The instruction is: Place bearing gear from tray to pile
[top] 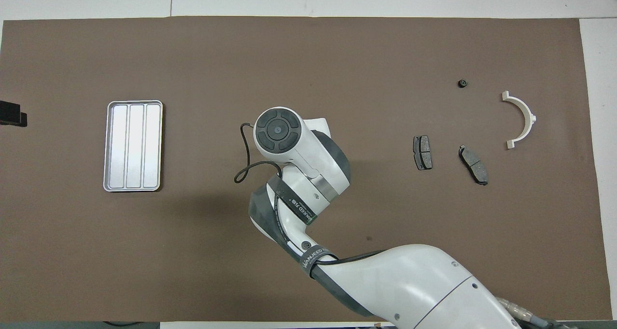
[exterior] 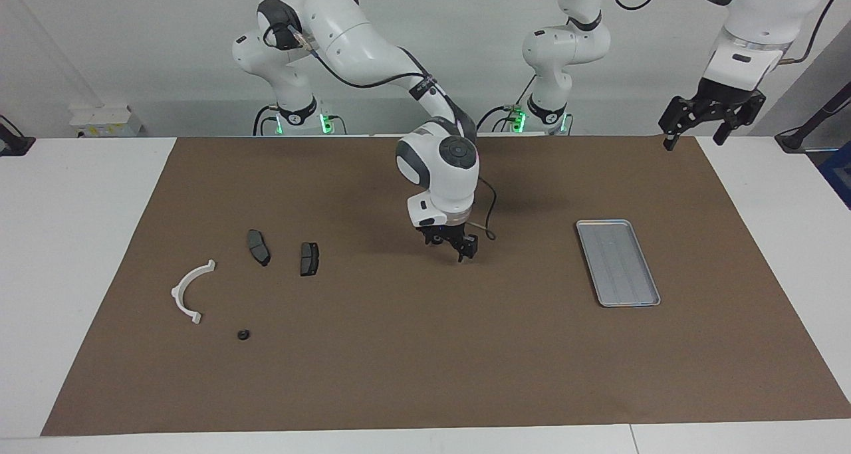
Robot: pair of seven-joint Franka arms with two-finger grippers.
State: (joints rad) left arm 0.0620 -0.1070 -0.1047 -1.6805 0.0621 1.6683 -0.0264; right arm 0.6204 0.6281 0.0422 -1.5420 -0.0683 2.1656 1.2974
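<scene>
The fingers of the right gripper (exterior: pixel 455 246) are being pointed down at the brown mat (exterior: pixel 425 374) in the middle of the table (exterior: pixel 80 241), raised above it; whether they are apart or together cannot be told, and nothing is seen being carried between them. In the overhead view this gripper is being hidden under its own wrist. The right arm is being stretched out from its base to the mat's centre, between the tray (exterior: pixel 617 261) and the pile.

The bearing gear (exterior: pixel 243 335), a small dark ring, is being shown lying on the mat toward the right arm's end of the table, near the white half-ring bracket (exterior: pixel 189 292) and farther from the robots than it. Two dark brake pads (exterior: pixel 258 246) are being displayed nearer to the robots than the gear, close together but apart, between the bracket and the right gripper.

The silver ridged tray is being seen toward the left arm's end of the table, well apart from the pile, with only its ridges showing inside the rim.

The left gripper (exterior: pixel 695 129) is being moved high over the mat's corner at its own end, its fingers spread apart.
</scene>
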